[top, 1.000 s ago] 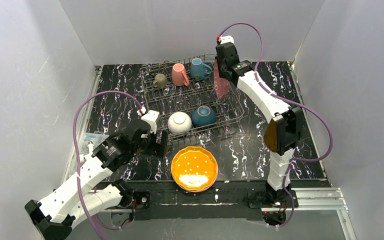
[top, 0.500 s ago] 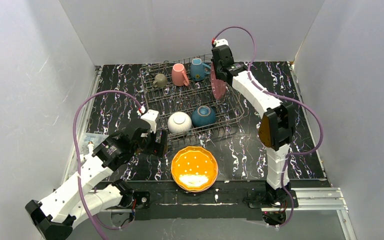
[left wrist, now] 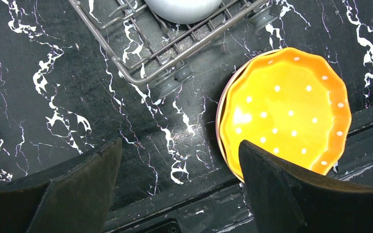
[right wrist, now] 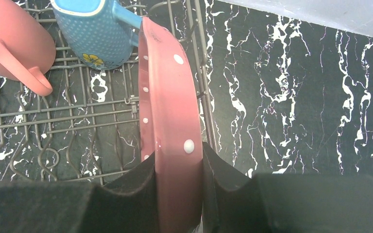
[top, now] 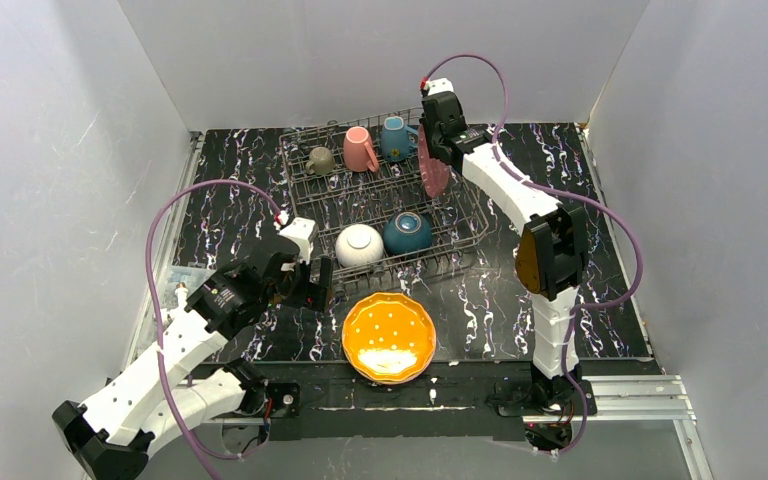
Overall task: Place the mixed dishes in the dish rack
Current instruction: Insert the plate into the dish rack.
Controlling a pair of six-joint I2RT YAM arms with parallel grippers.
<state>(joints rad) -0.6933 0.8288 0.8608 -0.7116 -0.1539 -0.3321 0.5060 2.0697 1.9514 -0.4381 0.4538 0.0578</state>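
- The left gripper hangs over the black marbled table, just off the near left corner of the dish rack. Its fingers are spread wide and hold nothing.
- Just right of it, an orange plate with white dots lies flat at the near edge of the table, apart from the rack. A pinkish rim shows under its left edge, perhaps a second plate, though the view is too poor to be sure.
- In the rack's back row stand an olive-grey mug, a pink mug and a teal mug.
- In the rack's near row sit a white bowl and, right of it, a dark-blue bowl.
- At the rack's back right, a pink plate stands on edge, just inside the side wires and close to the teal mug's handle.
- The right gripper is clamped on that plate's rim, one finger against each face. I cannot tell whether the plate rests on the tines.
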